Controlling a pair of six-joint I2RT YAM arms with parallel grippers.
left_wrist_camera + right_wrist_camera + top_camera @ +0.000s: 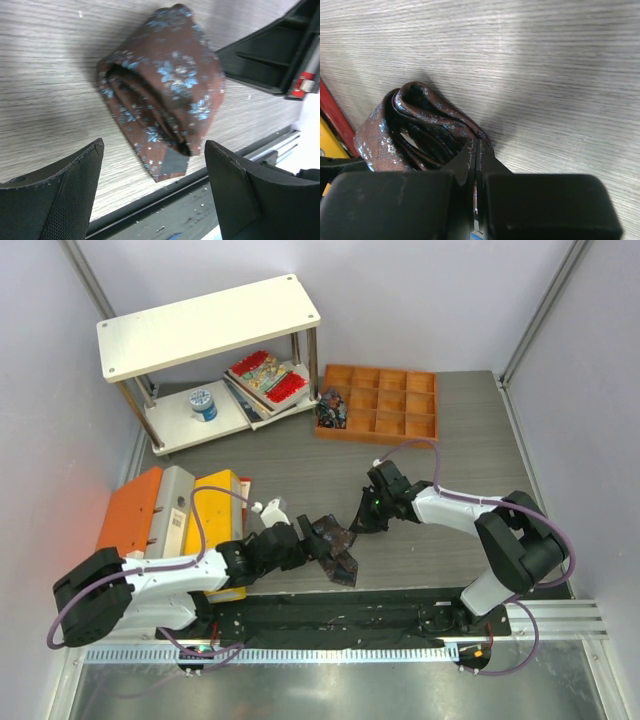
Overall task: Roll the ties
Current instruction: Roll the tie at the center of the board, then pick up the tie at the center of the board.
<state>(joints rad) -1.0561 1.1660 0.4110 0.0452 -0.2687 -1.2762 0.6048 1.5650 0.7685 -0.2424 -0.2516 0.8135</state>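
The left gripper (154,147) gapes, facing the rolled tie (165,85); the right gripper (476,150) is clenched at its edge — any tug could spring the slack turns open.

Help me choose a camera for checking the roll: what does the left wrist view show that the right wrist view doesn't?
Only the left wrist view: the open left gripper framing the whole tie bundle, whose pointed tip lies toward the black edge rail. Only the right wrist view: the layers inside the roll, and red and yellow edges at the left. Both: the right gripper at the tie's edge, and the same brown, blue-flecked tie on the wood-grain table.
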